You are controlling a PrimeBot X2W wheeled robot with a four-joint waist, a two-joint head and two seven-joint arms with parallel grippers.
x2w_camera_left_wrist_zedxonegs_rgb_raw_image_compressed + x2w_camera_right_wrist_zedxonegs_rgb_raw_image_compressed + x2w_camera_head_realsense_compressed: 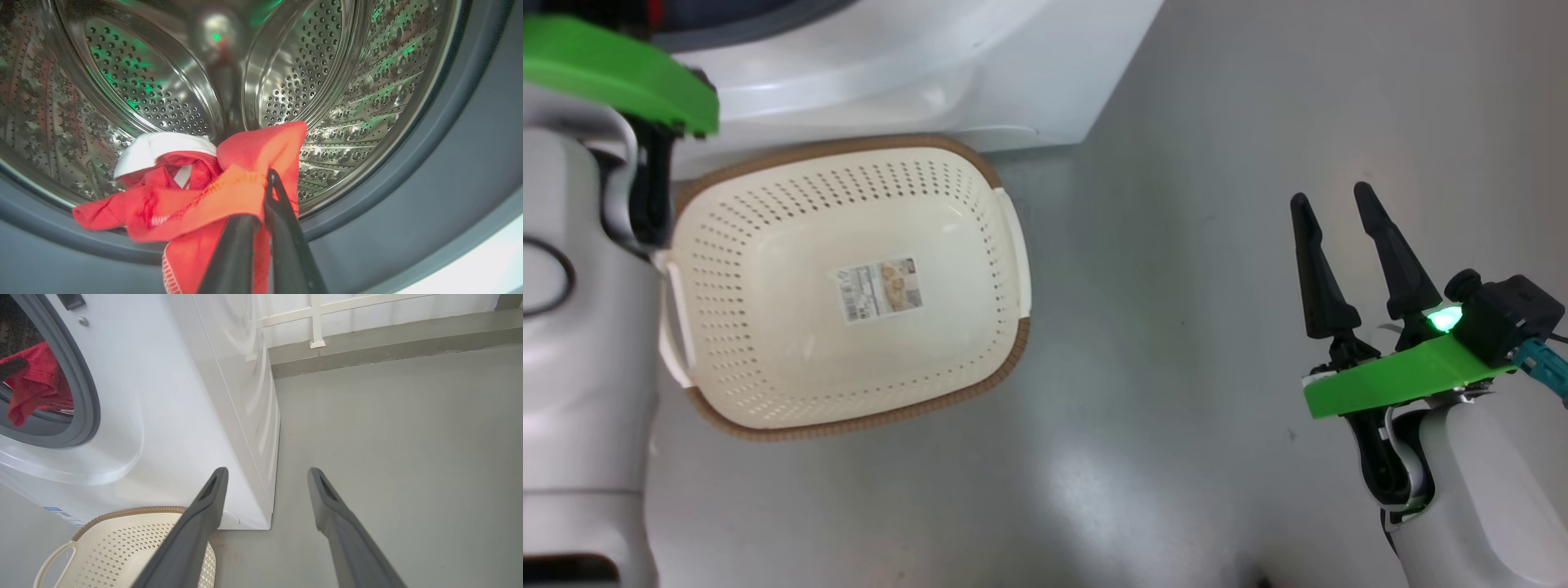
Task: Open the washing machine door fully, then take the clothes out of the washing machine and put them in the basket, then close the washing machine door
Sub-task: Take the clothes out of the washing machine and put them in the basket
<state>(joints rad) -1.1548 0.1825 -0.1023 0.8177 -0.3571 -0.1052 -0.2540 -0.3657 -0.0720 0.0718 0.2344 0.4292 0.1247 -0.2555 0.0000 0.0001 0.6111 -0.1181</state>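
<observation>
Two dark fingers of my left gripper (261,200) rise at the lens in the left wrist view, pinched on the clothes (192,204): one bright red bundle with a white band, draped over the grey rubber ring (429,183) at the mouth of the perforated steel drum (347,81). I cannot count the garments in it. My right wrist view gives what that one cannot: the white washing machine (171,396) from outside, red fabric hanging in its round opening, and a small blue sticker (61,514) low on its front, too small to read. One cream basket (768,237) with a brown rim and two side handles sits on the grey floor (1176,327) just in front of the machine. Its one paper label (880,289) is printed, but the text is illegible. My right gripper (1331,196) hangs over the floor, fingers spread, holding nothing.
</observation>
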